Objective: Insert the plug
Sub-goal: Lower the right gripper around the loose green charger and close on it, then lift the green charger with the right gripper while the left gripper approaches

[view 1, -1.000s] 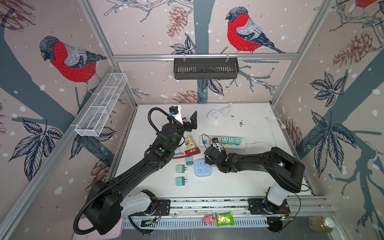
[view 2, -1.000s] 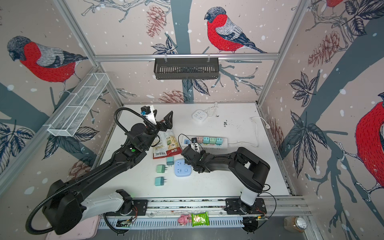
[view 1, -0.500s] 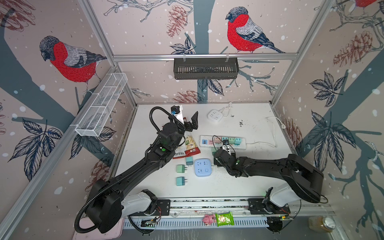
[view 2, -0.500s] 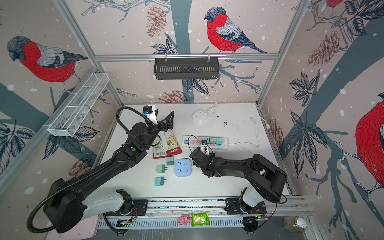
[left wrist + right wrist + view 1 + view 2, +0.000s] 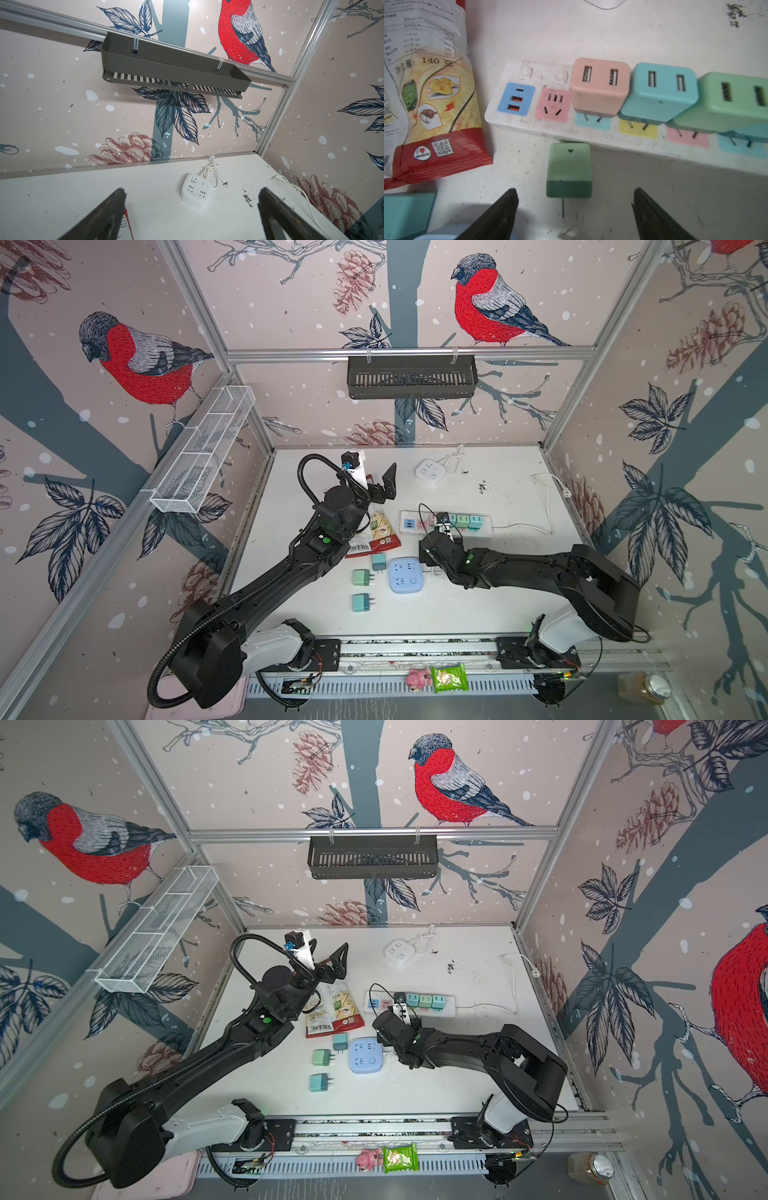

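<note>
Green plug (image 5: 569, 166) just beside strip (image 5: 494, 113) edge

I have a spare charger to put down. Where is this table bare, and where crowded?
Bare: the back stretch between the white socket cube and the white cable; the front band between the loose plugs and the rail. Crowded: the middle, around snack bag, blue socket cube and power strip.

Site: robot lab test cell | Evidence: aluminium frame (image 5: 291, 355), bird-print wall panels (image 5: 291, 406) boxing white table (image 5: 498, 605), mounting rail (image 5: 415, 649) along front edge
</note>
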Robot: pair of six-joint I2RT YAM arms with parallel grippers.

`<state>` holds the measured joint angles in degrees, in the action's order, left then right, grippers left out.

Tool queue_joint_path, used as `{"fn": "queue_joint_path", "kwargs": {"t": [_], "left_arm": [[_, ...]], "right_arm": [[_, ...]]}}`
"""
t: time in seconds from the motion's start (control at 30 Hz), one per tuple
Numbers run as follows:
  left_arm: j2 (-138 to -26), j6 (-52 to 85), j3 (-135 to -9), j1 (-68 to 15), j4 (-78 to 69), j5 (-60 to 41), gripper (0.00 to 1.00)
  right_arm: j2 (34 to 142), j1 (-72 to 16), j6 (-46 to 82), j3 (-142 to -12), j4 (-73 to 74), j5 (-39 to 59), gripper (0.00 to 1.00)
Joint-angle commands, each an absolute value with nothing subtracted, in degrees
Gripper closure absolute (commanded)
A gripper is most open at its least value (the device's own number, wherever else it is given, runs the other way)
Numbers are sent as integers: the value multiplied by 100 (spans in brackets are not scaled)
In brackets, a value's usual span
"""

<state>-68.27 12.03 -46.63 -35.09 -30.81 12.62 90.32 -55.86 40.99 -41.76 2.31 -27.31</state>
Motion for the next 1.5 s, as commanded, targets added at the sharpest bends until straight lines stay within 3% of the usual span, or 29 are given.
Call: {"fn": "queue_joint_path", "kwargs": {"t": [0.0, 0.27, 0.67, 0.9, 1.07, 1.33, 1.47], "left_arm": [[-6852, 1231, -4741, -3507, -3194, 1213, 1], [-6865, 1217, -4732, -3503, -3220, 1248, 1], [-6873, 1160, -4743, -3500, -3270, 1249, 1], [-6838, 1161, -4729, -3504, -3243, 1213, 1], [-6803, 1134, -4726, -3506, -3216, 1152, 1], [-6609, 1183, -4694, -3507, -3138, 668, 2], [-6555, 1110, -4755, -3506, -3018, 174, 16]], "right_arm": [[9261, -5538, 3929, -4269, 294, -2594, 13], [9843, -5293, 3819, -4498, 284, -2436, 20], [10304, -5246, 3850, -4612, 396, -2252, 39], [10326, -5258, 3832, -4726, 264, -2278, 60], [9889, -5342, 3768, -4603, 242, -2389, 71], [8239, -5473, 3438, -4112, 247, -2845, 79], [7138, -5478, 2939, -3684, 603, -3174, 85]]}}
